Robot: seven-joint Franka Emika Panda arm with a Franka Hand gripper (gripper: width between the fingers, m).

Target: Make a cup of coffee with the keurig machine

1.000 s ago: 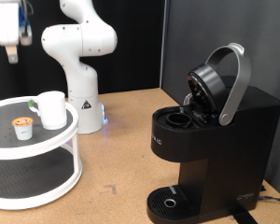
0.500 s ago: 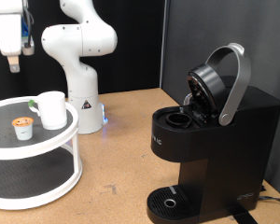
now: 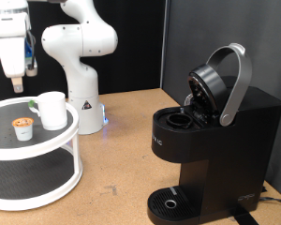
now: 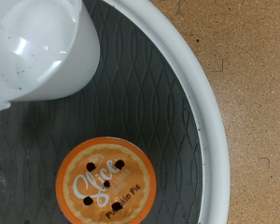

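The white cup (image 3: 52,109) stands on the top shelf of a round white two-tier stand (image 3: 70,127) at the exterior view's left. A small pod with an orange foil top (image 3: 23,128) sits beside it. My gripper (image 3: 23,80) hangs open and empty above the stand, over the pod and cup. The wrist view shows the cup (image 4: 37,47) and the pod (image 4: 105,182) close below on the dark ribbed shelf; no fingers show there. The black keurig machine (image 3: 211,141) stands at the exterior view's right with its lid raised and the pod chamber (image 3: 181,120) exposed.
The white robot base (image 3: 80,56) stands behind the stand. The stand's white rim (image 4: 201,103) curves around the pod. Bare wooden table (image 3: 122,159) lies between stand and machine. The machine's round drip tray (image 3: 169,201) holds nothing.
My gripper has come down and slightly to the exterior view's right, closer to the stand's top shelf. Cup, pod and machine have not moved.
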